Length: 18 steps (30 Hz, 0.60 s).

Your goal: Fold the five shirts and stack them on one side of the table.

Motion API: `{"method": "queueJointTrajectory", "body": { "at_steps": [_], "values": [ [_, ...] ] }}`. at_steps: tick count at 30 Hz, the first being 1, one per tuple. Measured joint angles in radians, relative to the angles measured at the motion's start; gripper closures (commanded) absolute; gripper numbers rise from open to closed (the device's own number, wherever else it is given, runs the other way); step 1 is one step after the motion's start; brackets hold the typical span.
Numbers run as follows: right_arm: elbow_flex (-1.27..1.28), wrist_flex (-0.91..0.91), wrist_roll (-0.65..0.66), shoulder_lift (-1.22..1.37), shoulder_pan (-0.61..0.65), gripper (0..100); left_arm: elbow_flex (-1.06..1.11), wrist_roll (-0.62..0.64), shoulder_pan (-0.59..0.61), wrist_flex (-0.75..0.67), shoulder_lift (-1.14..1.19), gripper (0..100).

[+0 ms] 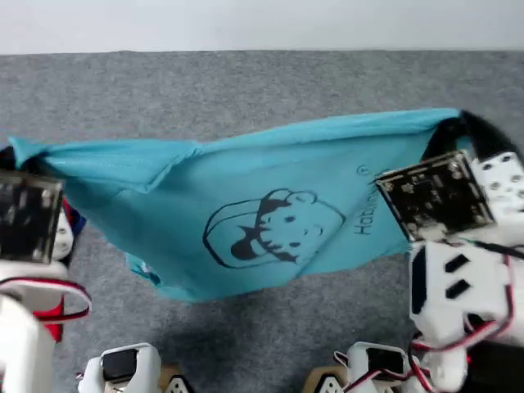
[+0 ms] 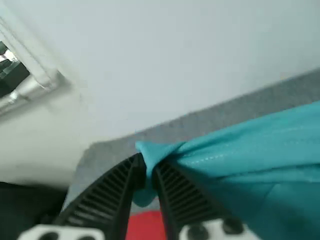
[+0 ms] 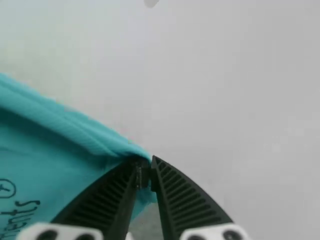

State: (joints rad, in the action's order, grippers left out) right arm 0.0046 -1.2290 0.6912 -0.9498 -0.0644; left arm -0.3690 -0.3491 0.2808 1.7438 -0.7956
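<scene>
Shirt (image 1: 327,164) spans L end effector (image 2: 146,167) & R end effector (image 3: 144,167); both pinch prob. corners.

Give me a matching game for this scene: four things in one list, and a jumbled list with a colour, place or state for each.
1. shirt
2. left gripper
3. right gripper
4. table

A. grey, beneath everything
B. shut on a shirt corner near the lettering
C. teal, stretched between both arms
D. shut on a shirt corner above a red object

Pairs: 1-C, 2-D, 3-B, 4-A.
</scene>
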Motion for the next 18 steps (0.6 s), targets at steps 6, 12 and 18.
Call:
{"method": "queueJointTrajectory", "body": {
  "at_steps": [6, 12, 18],
  "values": [
    [0.166, -0.081, 0.0, 0.009, 0.094, 98.8, 0.319, 0.0, 0.0, 0.0, -0.069, 99],
    [0.399, -0.084, 0.0, 0.006, 0.106, 98.8, 0.7, 0.0, 0.0, 0.0, -0.146, 99],
    [0.624, -0.084, 0.0, 0.006, 0.123, 98.8, 1.043, -0.037, 0.017, -0.005, -0.152, 99]
  ]
}}
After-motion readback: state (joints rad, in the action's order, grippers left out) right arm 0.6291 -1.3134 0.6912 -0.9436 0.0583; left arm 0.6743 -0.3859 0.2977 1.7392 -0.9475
